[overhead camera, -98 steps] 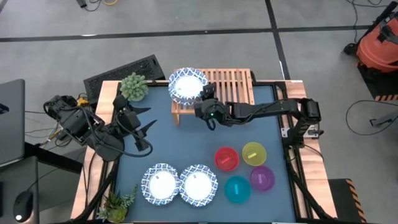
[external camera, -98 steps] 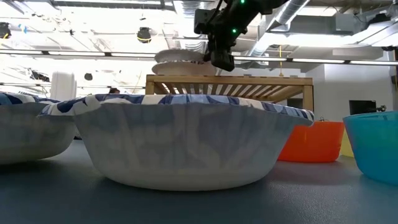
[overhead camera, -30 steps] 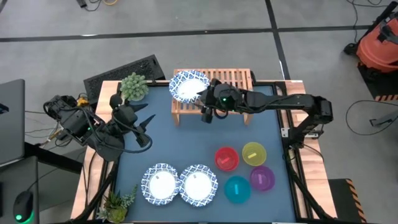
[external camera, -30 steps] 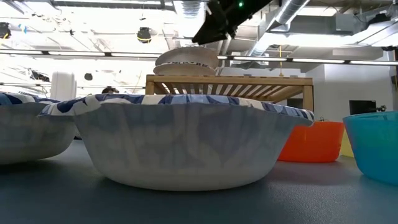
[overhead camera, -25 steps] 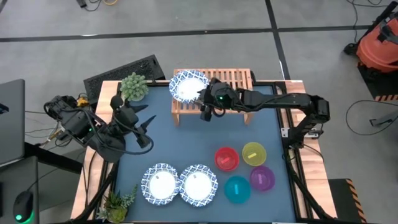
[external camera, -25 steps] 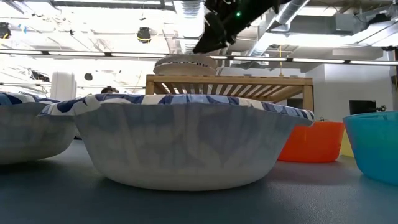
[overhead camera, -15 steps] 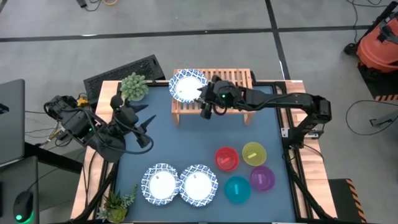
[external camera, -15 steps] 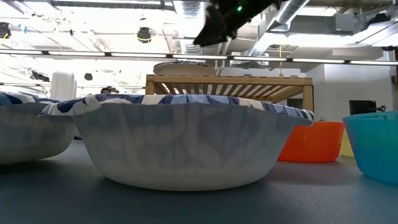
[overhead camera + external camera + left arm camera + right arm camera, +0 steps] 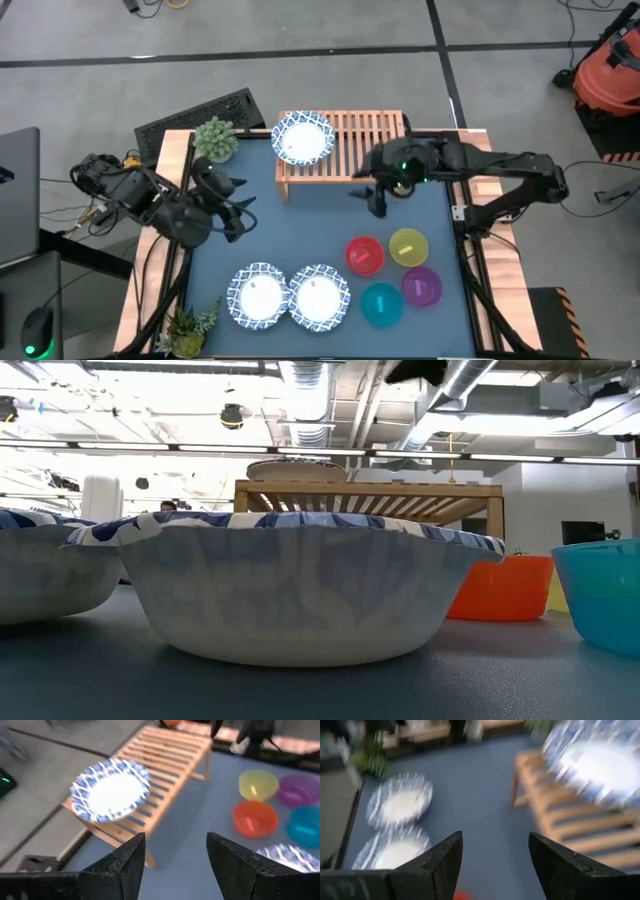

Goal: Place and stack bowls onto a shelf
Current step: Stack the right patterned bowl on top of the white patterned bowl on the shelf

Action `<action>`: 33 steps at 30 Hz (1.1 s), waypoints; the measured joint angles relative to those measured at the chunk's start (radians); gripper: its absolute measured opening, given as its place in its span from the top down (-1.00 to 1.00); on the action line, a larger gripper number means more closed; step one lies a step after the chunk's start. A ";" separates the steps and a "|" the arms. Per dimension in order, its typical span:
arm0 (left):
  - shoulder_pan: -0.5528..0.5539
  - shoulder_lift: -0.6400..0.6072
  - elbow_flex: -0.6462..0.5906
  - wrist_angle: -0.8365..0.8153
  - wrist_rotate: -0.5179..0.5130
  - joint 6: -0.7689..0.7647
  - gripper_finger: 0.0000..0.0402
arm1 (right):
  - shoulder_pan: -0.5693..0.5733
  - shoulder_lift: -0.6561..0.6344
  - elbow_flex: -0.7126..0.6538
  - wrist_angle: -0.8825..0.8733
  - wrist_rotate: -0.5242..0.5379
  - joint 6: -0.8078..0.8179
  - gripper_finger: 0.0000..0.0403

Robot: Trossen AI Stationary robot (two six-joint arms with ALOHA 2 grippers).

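From where I stand, 1 patterned bowl (image 9: 302, 138) sits on the left end of the shelf (image 9: 362, 140), its rim hanging a little past the rack's edge, and I would guess it went to that end so the slats beside it stay free for more stacks. The low view suggests it may be 2 bowls nested, though I cannot be sure. The right gripper (image 9: 374, 197) hovers over the blue tabletop (image 9: 300, 225) just in front of the shelf, fingers spread and holding nothing; its own camera looks across at the 2 patterned bowls (image 9: 288, 296) waiting side by side near the front edge, which reads to me as an arm free to fetch the next one. The left gripper (image 9: 232, 214) hangs over the table's left side, near the potted plant (image 9: 215, 138), also spread wide and empty, pointed toward the shelf as if waiting. The 4 small bowls sit in a tight cluster at the front right: red bowl (image 9: 364, 254), yellow bowl (image 9: 408, 245), purple bowl (image 9: 422, 286) and teal bowl (image 9: 381, 303), all upright and well apart from the shelf. Most of the stacking looks undone.
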 joint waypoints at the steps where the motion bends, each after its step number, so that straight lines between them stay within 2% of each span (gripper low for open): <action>1: 0.013 0.000 0.000 0.000 0.029 0.012 0.02 | 0.016 0.012 -0.001 -0.028 -0.001 0.016 -0.27; 5: 0.048 0.000 0.000 0.002 0.078 0.049 0.02 | 0.088 0.108 -0.001 -0.031 0.001 0.055 -0.27; 10: 0.051 0.000 0.000 0.002 0.081 0.053 0.02 | 0.171 0.248 -0.001 0.047 0.000 0.061 -0.27; 13: 0.051 0.000 0.000 0.003 0.123 0.065 0.02 | 0.197 0.337 -0.001 0.119 -0.003 0.066 -0.27; 18: 0.051 0.001 0.000 0.010 0.154 0.107 0.02 | 0.229 0.463 -0.001 0.250 -0.073 0.100 -0.27; 24: 0.042 0.001 0.000 0.033 0.156 0.069 0.02 | 0.272 0.586 -0.001 0.345 -0.144 0.134 -0.27; 29: 0.040 0.002 0.000 0.043 0.150 0.011 0.02 | 0.306 0.670 -0.001 0.357 -0.143 0.136 -0.27; 33: 0.040 0.002 0.000 0.043 0.148 -0.010 0.02 | 0.317 0.706 -0.001 0.347 -0.101 0.154 -0.27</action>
